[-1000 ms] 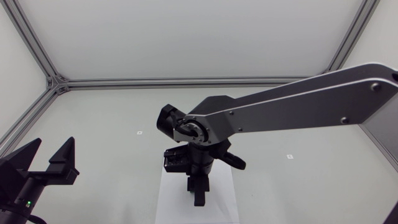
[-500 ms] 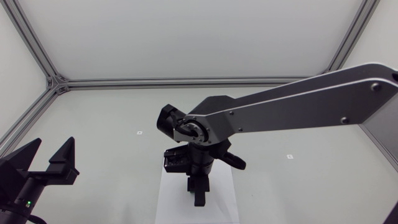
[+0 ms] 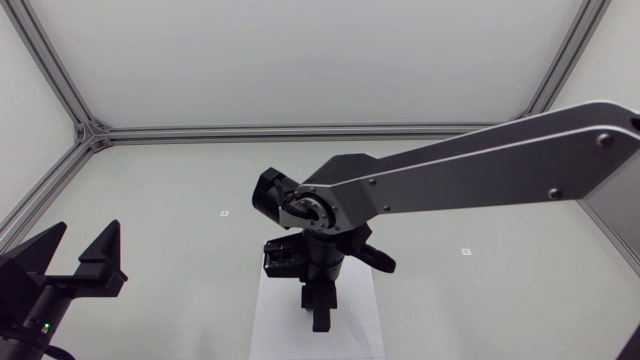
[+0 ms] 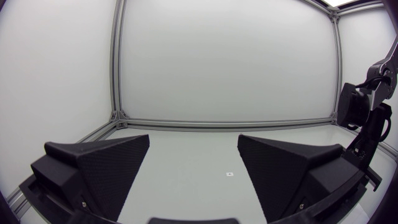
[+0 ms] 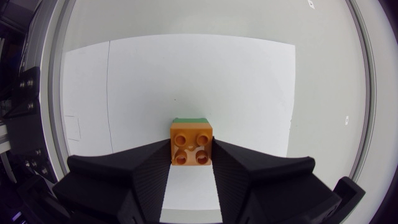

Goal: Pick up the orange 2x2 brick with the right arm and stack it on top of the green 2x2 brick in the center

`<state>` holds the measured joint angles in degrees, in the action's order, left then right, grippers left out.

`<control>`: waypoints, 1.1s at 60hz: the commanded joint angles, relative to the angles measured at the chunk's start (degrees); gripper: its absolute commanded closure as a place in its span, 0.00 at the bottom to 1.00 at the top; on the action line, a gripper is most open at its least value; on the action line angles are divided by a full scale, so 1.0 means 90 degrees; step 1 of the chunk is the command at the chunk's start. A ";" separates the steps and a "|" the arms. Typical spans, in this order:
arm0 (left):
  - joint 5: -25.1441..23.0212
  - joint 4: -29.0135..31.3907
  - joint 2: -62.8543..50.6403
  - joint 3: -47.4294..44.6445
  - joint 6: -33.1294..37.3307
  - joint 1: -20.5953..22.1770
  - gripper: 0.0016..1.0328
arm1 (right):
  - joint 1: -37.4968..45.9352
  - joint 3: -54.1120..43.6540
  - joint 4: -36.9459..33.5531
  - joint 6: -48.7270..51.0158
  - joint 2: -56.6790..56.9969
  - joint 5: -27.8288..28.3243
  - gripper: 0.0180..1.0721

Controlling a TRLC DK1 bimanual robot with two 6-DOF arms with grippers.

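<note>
In the right wrist view the orange 2x2 brick (image 5: 191, 145) sits studs-up on top of the green 2x2 brick (image 5: 190, 121), of which only a thin edge shows. My right gripper (image 5: 191, 149) is shut on the orange brick, one finger against each side. From the head view the right arm reaches in to the centre and its gripper (image 3: 320, 316) points straight down, hiding both bricks. My left gripper (image 3: 78, 258) rests at the near left, open and holding nothing, its fingers (image 4: 99, 168) wide apart.
A white sheet (image 3: 275, 325) lies under the bricks at the table's centre front. Two small square markers (image 3: 225, 213) (image 3: 465, 251) sit on the grey tabletop. An aluminium frame (image 3: 95, 133) borders the table's back and sides.
</note>
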<state>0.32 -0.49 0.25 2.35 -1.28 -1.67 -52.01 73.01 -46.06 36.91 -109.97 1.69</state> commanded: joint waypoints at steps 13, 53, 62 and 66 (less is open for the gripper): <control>-0.0035 0.0094 0.0050 -0.0261 0.0083 -0.0019 0.04 | -0.0032 -0.0320 -0.0077 0.0001 -0.0251 0.0115 0.61; -0.0025 0.0084 0.0050 -0.0261 0.0083 -0.0019 0.04 | 0.0007 -0.0241 -0.0019 -0.0038 -0.0271 0.0115 0.51; -0.0025 0.0094 0.0050 -0.0261 0.0083 -0.0019 0.04 | 0.0017 -0.0251 0.0040 -0.0058 -0.0281 0.0115 0.51; -0.0025 0.0084 0.0050 -0.0261 0.0083 -0.0019 0.04 | 0.0027 -0.0241 0.0079 -0.0058 -0.0310 0.0115 0.52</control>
<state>0.32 -0.49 0.25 2.35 -1.28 -1.67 -52.01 71.85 -45.82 36.47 -111.09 2.37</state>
